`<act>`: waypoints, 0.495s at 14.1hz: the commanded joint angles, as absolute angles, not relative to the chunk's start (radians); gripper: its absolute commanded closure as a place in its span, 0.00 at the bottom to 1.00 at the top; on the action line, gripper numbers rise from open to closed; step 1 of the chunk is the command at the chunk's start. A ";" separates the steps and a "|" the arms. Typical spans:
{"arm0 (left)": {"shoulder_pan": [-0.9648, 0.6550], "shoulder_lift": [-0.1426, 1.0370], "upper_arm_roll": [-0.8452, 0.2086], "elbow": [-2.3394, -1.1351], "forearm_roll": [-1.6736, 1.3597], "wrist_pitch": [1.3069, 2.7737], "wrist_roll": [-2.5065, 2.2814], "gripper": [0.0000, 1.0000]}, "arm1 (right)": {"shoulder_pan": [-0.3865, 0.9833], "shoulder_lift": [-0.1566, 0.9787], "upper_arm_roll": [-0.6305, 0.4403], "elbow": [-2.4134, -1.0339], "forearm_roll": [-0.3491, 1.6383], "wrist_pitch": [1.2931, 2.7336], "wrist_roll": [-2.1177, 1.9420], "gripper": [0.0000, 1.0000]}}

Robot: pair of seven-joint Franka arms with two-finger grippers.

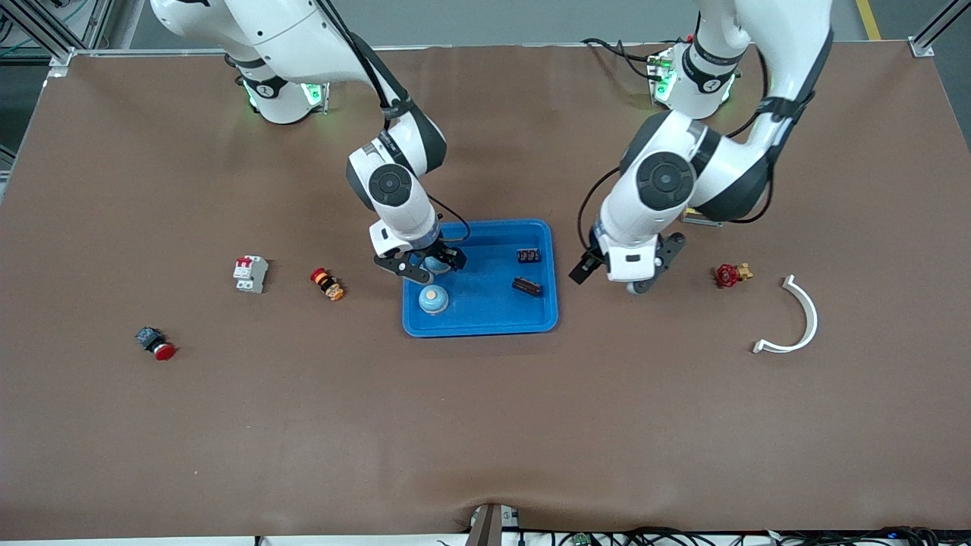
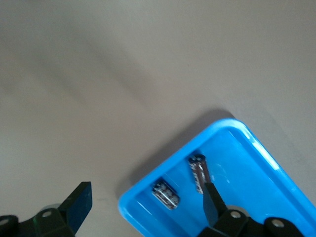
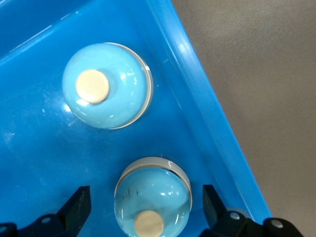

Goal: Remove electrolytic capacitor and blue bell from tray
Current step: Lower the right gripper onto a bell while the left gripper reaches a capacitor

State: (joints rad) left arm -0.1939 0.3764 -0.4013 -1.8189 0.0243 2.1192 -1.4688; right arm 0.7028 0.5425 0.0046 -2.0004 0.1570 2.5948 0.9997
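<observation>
A blue tray [image 1: 481, 329] sits mid-table. In it are two light-blue bells and two dark capacitors. One bell [image 1: 433, 300] stands near the tray's front corner at the right arm's end. The other bell [image 1: 437, 264] stands just farther from the front camera, between the fingers of my right gripper [image 1: 430, 268]. In the right wrist view this gripper [image 3: 146, 207] is open, with a gap either side of the bell [image 3: 153, 195], and the first bell [image 3: 107, 85] shows too. The capacitors [image 1: 529, 255] [image 1: 527, 287] lie at the left arm's end of the tray. My left gripper [image 1: 618, 277] is open and empty over the table beside the tray. Its wrist view shows both capacitors [image 2: 166, 193] [image 2: 198, 173].
Toward the right arm's end lie a white circuit breaker [image 1: 250, 273], a red-and-orange button [image 1: 328, 284] and a red push button [image 1: 155, 343]. Toward the left arm's end lie a red valve [image 1: 730, 274] and a white curved piece [image 1: 798, 318].
</observation>
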 commanded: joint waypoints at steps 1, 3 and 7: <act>-0.245 0.472 -0.397 -1.720 0.064 2.123 -1.566 0.06 | 0.729 0.554 -0.005 -1.985 0.176 2.597 1.005 0.10; -0.284 0.553 -0.396 -1.655 0.118 2.134 -1.664 0.10 | 0.736 0.554 -0.005 -1.985 0.178 2.594 1.006 0.36; -0.336 0.661 -0.391 -1.602 0.205 2.186 -1.776 0.24 | 0.738 0.552 -0.005 -1.974 0.179 2.582 1.040 1.00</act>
